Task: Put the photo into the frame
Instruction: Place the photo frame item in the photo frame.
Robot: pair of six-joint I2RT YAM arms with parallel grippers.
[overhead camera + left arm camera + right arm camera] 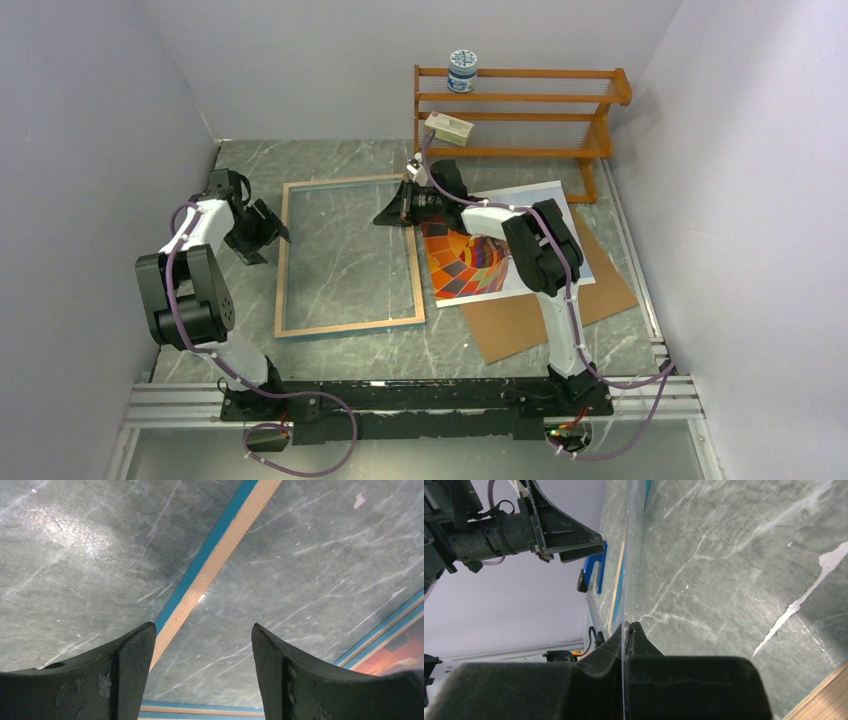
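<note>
The frame [349, 325] lies flat on the table, wood-coloured back rim up. Its left rim [215, 565] runs between my left fingers in the left wrist view. My left gripper [268, 238] is open and empty just above that left rim [202, 627]. My right gripper [388, 215] is at the frame's far right corner. It is shut on the edge of the clear pane [626, 580], which shows as a thin line between the fingers [628, 626]. The photo [470, 262] lies face up to the right of the frame, partly under my right arm.
A brown backing board [520, 320] lies under the photo. An orange-brown shelf rack [520, 115] stands at the back right, with a jar [462, 70] on top and a white box [448, 128] on a lower rail. Walls close both sides.
</note>
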